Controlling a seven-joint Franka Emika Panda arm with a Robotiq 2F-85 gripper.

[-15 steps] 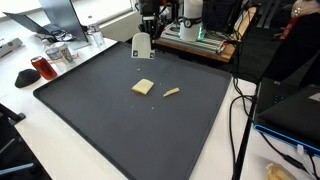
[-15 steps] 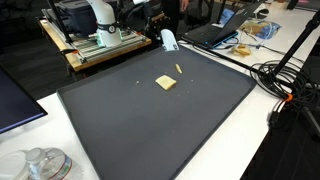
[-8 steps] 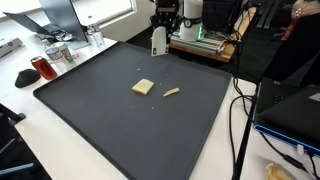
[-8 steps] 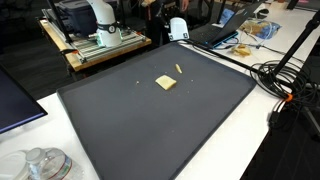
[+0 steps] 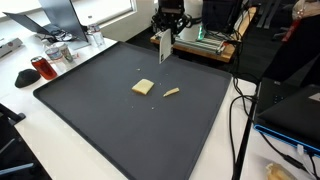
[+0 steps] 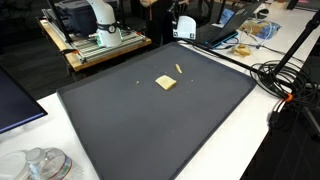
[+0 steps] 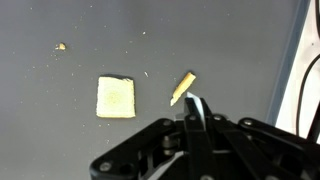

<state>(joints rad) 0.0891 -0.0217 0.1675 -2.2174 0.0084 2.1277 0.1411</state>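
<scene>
On the black mat (image 7: 60, 140), taken from the left in the wrist view, a small crumb (image 7: 60, 46) is seen first. After it come a square tan piece (image 7: 116, 97) and a short tan stick (image 7: 182, 88), and just right of the stick is the gripper (image 7: 195, 118). Beyond the mat's right border a strip of pale table (image 7: 313, 25) is shown.

The gripper's fingers are pressed fully together on a thin white flat tool (image 7: 194, 104), which is seen edge-on in that view. Nothing else is gripped.

The step in hand is judged to be the carrying of the tool through the air. In both exterior views the tool (image 5: 163, 46) (image 6: 183, 27) hangs clear of the mat, and neither tan piece is touched. A next move with it would call for a steady descent until the lower edge meets the mat. The flat face would have to be squared to the stick, and the grip held firm so that the thin tool is not twisted.

The tool is clamped between the fingers and points straight down beneath them, upright. It is held over the far part of the mat, near the stick, farther from the square piece and well apart from the crumb.
</scene>
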